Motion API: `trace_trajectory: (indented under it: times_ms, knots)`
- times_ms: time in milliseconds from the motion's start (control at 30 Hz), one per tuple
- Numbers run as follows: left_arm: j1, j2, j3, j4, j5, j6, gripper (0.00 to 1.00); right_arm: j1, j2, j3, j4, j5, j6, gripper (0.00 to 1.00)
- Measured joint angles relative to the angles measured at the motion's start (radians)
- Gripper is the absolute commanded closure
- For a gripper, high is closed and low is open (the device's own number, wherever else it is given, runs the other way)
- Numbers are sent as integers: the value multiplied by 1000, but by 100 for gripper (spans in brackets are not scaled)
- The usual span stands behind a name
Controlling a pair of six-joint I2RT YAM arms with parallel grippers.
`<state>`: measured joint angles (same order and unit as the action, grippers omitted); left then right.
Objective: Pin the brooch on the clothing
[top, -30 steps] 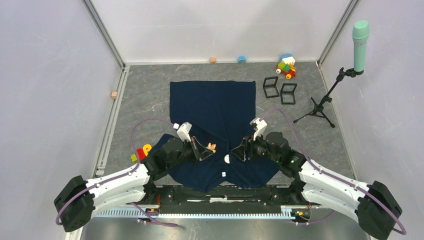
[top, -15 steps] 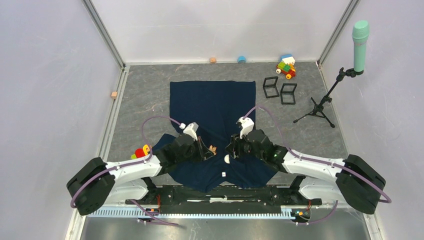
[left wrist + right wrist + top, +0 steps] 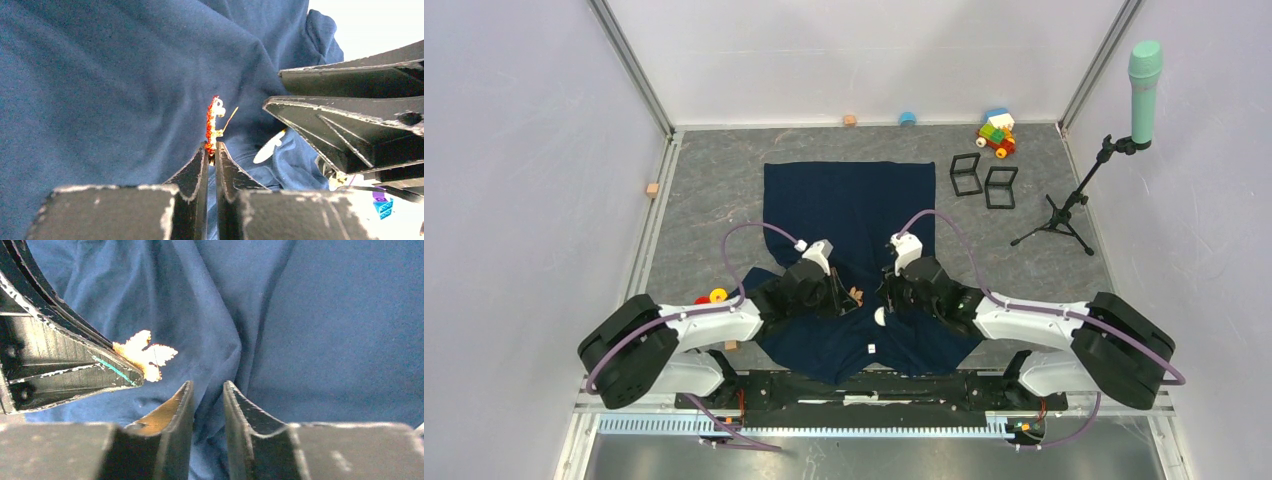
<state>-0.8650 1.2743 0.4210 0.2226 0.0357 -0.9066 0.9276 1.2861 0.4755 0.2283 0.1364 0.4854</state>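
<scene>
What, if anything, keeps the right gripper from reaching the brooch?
Probably nothing, so yes: the brooch, pinched in the left gripper, stands close beside the right gripper over the shirt, with only open air between them.

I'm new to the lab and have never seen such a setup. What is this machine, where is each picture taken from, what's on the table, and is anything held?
It is two robot arms, left and right, bolted at the near edge of a grey table, each ending in a two-finger gripper. The wide picture comes from a fixed camera above and behind them. The two close-ups come from cameras on the wrists. On the table lies a dark blue shirt, with a block toy, two black frames and a microphone on a stand towards the back right. The left gripper is shut on a small orange leaf-shaped brooch, its pin sticking out. The right gripper straddles a fold in the shirt, jaws slightly apart; whether it pinches the fold yet, I cannot tell.
</scene>
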Motion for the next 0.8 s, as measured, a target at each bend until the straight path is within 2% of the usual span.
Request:
trace_trajectory:
  times_ms: [133, 200, 800]
  knots:
    - [0, 31, 13, -3, 1, 17, 98, 0, 39, 31, 3, 7, -31, 95]
    - [0, 39, 19, -5, 1, 21, 98, 0, 63, 50, 4, 4, -43, 100]
    - [-12, 154, 99, -12, 21, 56, 98, 33, 34, 36, 85, -27, -95, 100]
